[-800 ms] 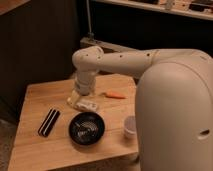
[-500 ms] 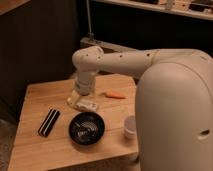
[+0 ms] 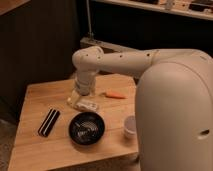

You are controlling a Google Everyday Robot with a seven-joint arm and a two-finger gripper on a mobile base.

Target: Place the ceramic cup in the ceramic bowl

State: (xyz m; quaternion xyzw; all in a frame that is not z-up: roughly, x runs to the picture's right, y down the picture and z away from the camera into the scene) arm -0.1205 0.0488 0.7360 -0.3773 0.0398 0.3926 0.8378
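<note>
Figure: Arm reaching down over the table (image 3: pixel 37 97), behind the bowl (image 3: pixel 86 128).

The gripper (image 3: pixel 76 100) sits well above the tabletop just behind the bowl, beside a pale flat object (image 3: pixel 89 105); whether it is spread or closed cannot be told. The cup (image 3: pixel 131 126) stands upright just right of the bowl, apart from it. A striped black bar (image 3: pixel 48 122) lies left of the bowl; an orange item (image 3: pixel 116 94) lies behind it, to the right.

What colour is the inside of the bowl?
The bowl is black with pale concentric rings, shown in the camera view; the hand is just behind it.
</note>
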